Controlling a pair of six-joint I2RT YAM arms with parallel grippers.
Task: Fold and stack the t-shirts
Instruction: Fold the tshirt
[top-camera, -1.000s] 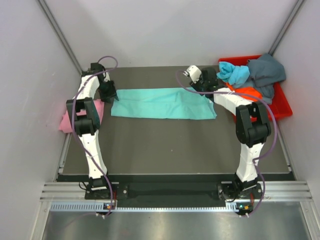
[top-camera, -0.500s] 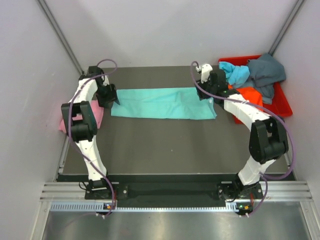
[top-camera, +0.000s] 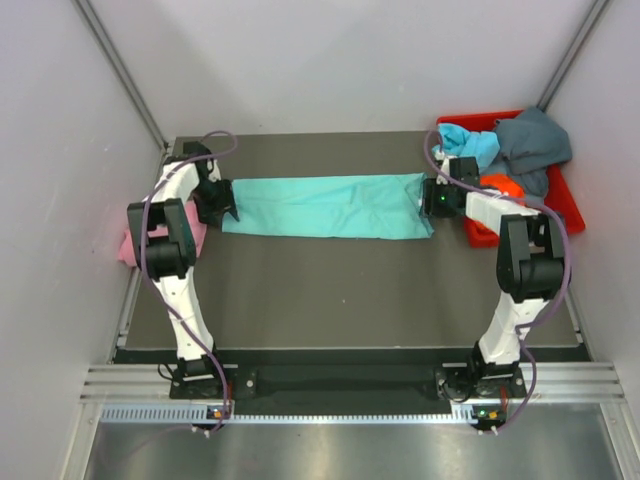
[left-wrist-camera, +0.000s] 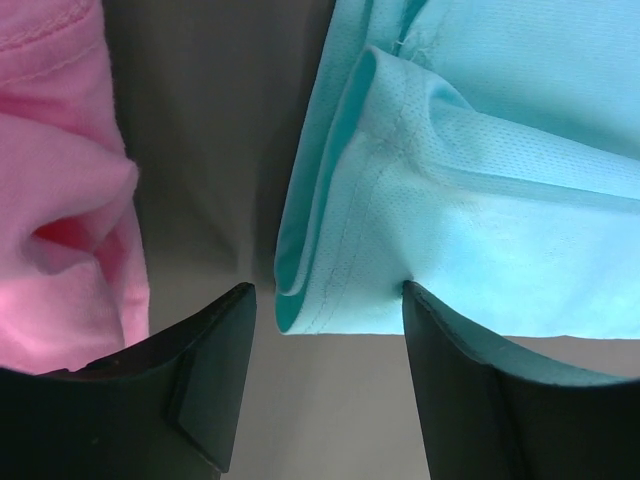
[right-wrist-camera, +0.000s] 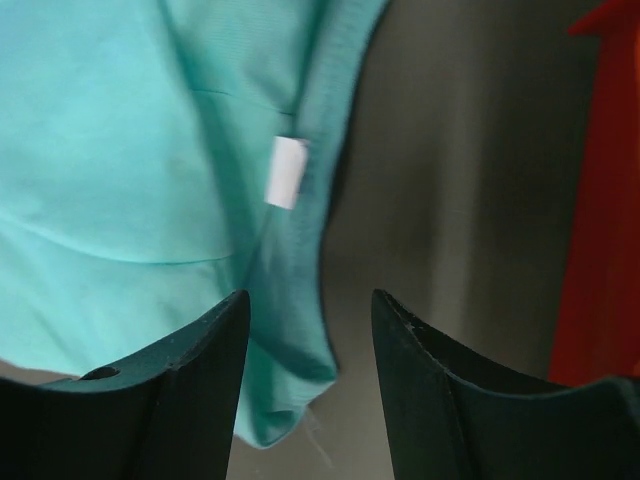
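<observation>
Teal cloth is what matters right now: the teal shirt (top-camera: 325, 206) lies flat across the middle of the counter (top-camera: 340, 290), laid out as a long band running left to right, with bare counter in front of it. At its left end the left tool (left-wrist-camera: 325, 295) sits low, jaws spread either side of the layered edge and pinching nothing. A pink shirt (left-wrist-camera: 60, 200) lies bunched just beside it, apart from the teal. Over at the right end, the right tool (right-wrist-camera: 310, 300) is spread too, and the hem with its white tag (right-wrist-camera: 288, 172) lies just ahead of its jaws. Further back on the right, the bin (top-camera: 570, 215) holds a heap of shirts (top-camera: 510, 150).

My read: the long fold is in and the crosswise fold is next. That calls for closing on every layer at the ends and carrying them over evenly, or the band will slew.
</observation>
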